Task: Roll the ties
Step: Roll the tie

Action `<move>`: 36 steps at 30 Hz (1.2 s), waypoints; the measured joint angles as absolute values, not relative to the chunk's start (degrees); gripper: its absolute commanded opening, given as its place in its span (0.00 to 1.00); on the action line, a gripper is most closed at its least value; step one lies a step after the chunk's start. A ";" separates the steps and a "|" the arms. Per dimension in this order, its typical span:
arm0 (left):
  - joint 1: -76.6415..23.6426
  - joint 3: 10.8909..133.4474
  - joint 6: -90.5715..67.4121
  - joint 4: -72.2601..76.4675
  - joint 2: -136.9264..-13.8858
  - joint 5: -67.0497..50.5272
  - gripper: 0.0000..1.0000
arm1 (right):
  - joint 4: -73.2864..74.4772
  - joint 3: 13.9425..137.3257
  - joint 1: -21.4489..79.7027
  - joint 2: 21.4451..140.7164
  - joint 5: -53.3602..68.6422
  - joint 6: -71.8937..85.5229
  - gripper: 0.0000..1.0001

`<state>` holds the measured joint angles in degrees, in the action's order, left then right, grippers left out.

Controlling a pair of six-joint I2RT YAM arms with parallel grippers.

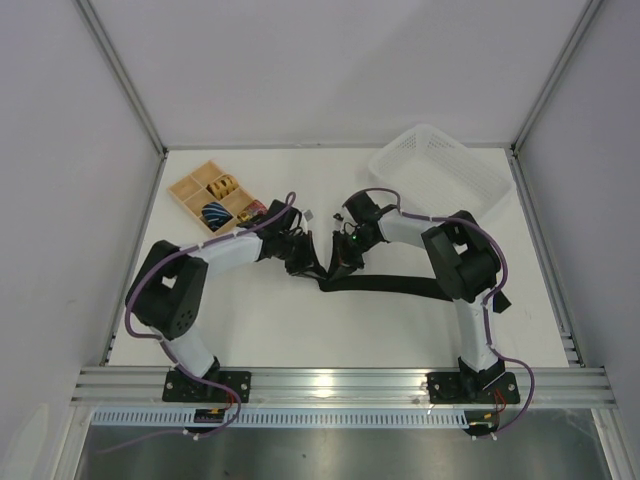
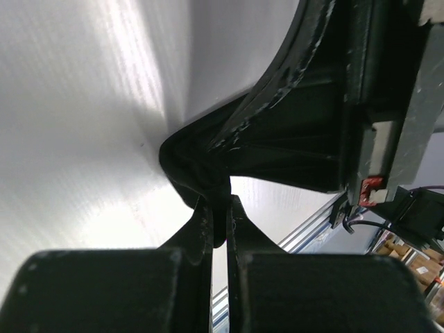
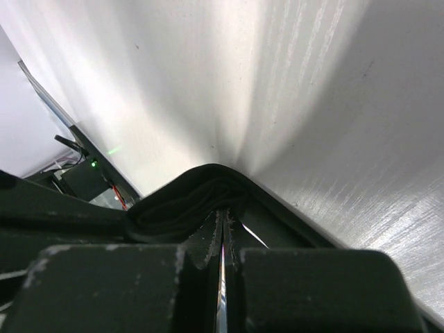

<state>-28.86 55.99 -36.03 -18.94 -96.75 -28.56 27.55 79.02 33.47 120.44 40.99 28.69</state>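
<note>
A plain black tie [image 1: 400, 285] lies as a long strip across the middle of the table, running right under my right arm. Its left end is gathered into a small folded bunch where both grippers meet. My left gripper [image 1: 310, 264] is shut on that bunch from the left; in the left wrist view its jaws [image 2: 220, 215] pinch black fabric [image 2: 186, 170]. My right gripper [image 1: 338, 266] is shut on the same bunch from the right; in the right wrist view [image 3: 223, 225] the layered fabric [image 3: 184, 201] sits at the fingertips.
A wooden divided box [image 1: 216, 196] with rolled ties in its compartments stands at the back left. A white plastic basket [image 1: 440, 173] stands at the back right. An aluminium rail [image 1: 340, 384] runs along the near edge.
</note>
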 measured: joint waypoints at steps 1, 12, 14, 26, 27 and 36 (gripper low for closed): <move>-29.21 56.66 -36.03 -19.20 -97.21 -28.49 0.01 | 27.51 79.02 33.43 120.44 40.97 28.69 0.00; -32.34 61.80 -36.56 -20.75 -102.65 -27.55 0.00 | 27.97 78.17 32.53 120.44 39.68 28.69 0.00; -32.93 62.33 -36.62 -20.71 -103.59 -27.55 0.00 | 28.05 77.41 32.14 120.44 39.53 28.71 0.00; -35.48 64.77 -37.06 -20.88 -106.67 -27.49 0.00 | 28.14 71.90 29.26 116.38 38.26 28.62 0.00; -35.62 65.19 -37.06 -21.19 -107.07 -27.42 0.00 | 28.05 71.11 29.02 115.70 38.09 28.56 0.00; -36.21 67.26 -37.06 -23.11 -107.98 -27.07 0.00 | 27.44 67.42 27.88 113.65 37.41 28.40 0.00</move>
<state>-36.21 67.26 -37.06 -23.11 -107.98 -27.07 27.44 67.42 27.88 113.65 37.41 28.40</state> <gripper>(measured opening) 0.043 0.009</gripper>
